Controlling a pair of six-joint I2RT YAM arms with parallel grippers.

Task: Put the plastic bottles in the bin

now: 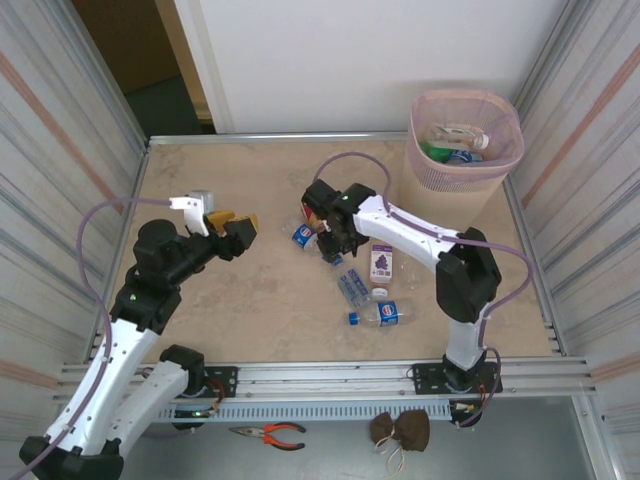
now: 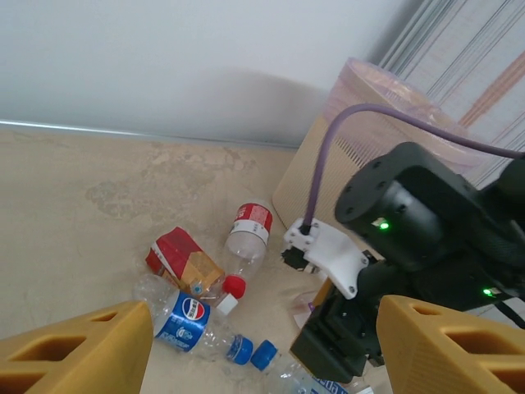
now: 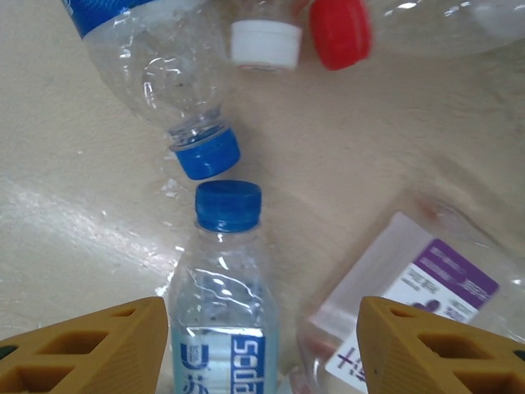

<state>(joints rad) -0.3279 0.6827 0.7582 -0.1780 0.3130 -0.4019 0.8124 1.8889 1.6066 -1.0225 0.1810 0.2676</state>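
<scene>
Several plastic bottles lie mid-table. A clear soda bottle (image 3: 225, 295) with a blue cap lies between the fingers of my right gripper (image 3: 261, 349), nearer the left finger. The jaws stand open around it and the right finger is well clear. Cap to cap with it lies a Pepsi bottle (image 3: 156, 57) (image 2: 184, 316) (image 1: 304, 235). A purple-labelled bottle (image 3: 410, 304) lies to the right. A red-labelled, red-capped bottle (image 2: 246, 238) sits beyond. My left gripper (image 2: 258, 361) (image 1: 235, 230) hovers open and empty left of the cluster. The pink-rimmed bin (image 1: 465, 140) stands at the far right and holds bottles.
A bottle with a red and orange label (image 2: 176, 263) lies beside the Pepsi bottle. Another blue-labelled bottle (image 1: 385, 314) lies nearer the front. The right arm (image 2: 426, 213) stands between the left gripper and the bin (image 2: 361, 123). Corrugated walls close in both sides.
</scene>
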